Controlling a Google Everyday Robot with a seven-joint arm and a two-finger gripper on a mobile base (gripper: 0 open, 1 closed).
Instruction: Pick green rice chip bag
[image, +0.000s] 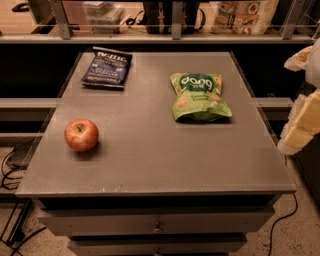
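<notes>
Arm (306, 59) at far right edge, jaws hanging below

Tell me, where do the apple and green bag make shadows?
Camera view: the apple casts a dark shadow to its lower right; the green bag, a thin one along its near edge; the pale gripper sits at the right edge.
</notes>
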